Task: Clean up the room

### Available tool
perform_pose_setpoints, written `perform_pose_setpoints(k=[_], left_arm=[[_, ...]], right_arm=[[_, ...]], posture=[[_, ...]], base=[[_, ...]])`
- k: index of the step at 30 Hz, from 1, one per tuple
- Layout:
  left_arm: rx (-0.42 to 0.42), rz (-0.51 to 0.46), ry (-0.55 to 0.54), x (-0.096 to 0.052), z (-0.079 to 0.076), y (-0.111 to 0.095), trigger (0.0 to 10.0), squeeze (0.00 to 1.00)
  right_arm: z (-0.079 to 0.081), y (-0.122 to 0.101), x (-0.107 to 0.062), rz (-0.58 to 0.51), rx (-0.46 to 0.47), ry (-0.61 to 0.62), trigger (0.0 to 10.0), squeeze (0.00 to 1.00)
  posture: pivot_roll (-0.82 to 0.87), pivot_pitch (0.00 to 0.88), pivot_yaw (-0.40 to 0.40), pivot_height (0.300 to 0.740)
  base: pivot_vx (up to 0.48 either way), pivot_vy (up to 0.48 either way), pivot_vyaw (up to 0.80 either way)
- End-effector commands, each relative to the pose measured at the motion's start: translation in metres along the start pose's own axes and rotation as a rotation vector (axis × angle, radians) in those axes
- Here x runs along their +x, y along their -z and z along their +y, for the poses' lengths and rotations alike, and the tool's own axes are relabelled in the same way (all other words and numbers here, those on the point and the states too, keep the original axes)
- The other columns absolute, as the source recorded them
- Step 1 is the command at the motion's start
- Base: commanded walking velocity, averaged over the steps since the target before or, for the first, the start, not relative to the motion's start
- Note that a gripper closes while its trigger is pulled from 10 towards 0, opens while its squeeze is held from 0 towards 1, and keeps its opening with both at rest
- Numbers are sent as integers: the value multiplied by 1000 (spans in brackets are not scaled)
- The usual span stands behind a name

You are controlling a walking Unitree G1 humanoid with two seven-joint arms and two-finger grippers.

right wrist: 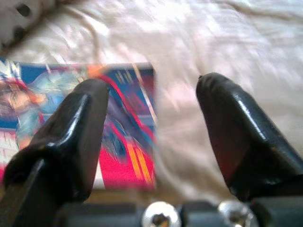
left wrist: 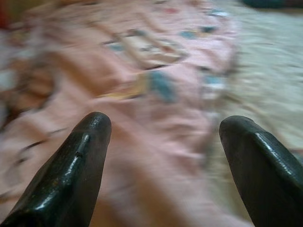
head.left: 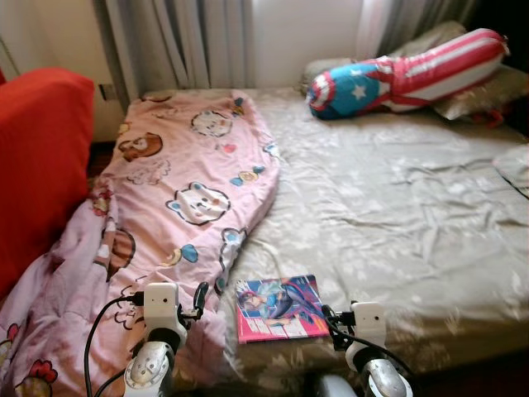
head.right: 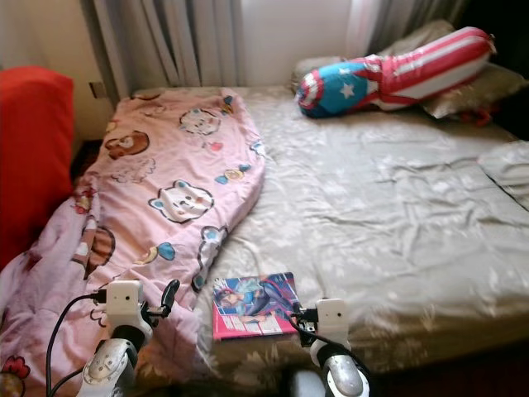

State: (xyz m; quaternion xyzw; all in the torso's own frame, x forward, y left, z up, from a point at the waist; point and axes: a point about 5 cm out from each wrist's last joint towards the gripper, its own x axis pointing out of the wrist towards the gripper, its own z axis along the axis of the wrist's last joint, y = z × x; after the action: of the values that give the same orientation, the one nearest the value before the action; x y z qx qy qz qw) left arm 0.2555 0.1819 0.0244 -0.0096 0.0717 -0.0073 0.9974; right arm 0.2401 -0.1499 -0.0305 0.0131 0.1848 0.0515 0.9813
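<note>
Glossy comic book (head.left: 279, 308) near bed (head.left: 397, 207) edge; right pincer (right wrist: 154, 123) wide, empty, left pincer (left wrist: 163, 156) wide too: could slip off if nudged.

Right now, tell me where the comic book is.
The comic book lies at the bed's near edge, beside the pink quilt, just ahead of the right tool.
</note>
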Motion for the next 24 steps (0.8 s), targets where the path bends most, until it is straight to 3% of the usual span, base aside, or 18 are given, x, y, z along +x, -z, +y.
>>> perform_pose_setpoints(k=[1,12,22,23,24], left_arm=[[5,17,-8,-2,4,2,10000,0],[14,15,-2,-3,3,2,10000,0],[24,13,-2,-4,4,0,10000,0],[29,13,0,-4,5,0,10000,0],[29,13,0,-4,5,0,10000,0]], right_arm=[[6,-6,4,-22,7,-14,10000,0],[4,-3,5,15,6,2,10000,0],[-20,-1,7,74,191,152,10000,0],[-23,-2,7,73,216,164,10000,1000],[-23,-2,7,73,216,164,10000,1000]], posture=[[31,0,-62,603],[35,0,-59,603],[57,10,-49,603],[57,16,-47,603],[57,16,-47,603]], base=[[0,0,0],[0,0,0],[0,0,0],[0,0,0],[0,0,0]])
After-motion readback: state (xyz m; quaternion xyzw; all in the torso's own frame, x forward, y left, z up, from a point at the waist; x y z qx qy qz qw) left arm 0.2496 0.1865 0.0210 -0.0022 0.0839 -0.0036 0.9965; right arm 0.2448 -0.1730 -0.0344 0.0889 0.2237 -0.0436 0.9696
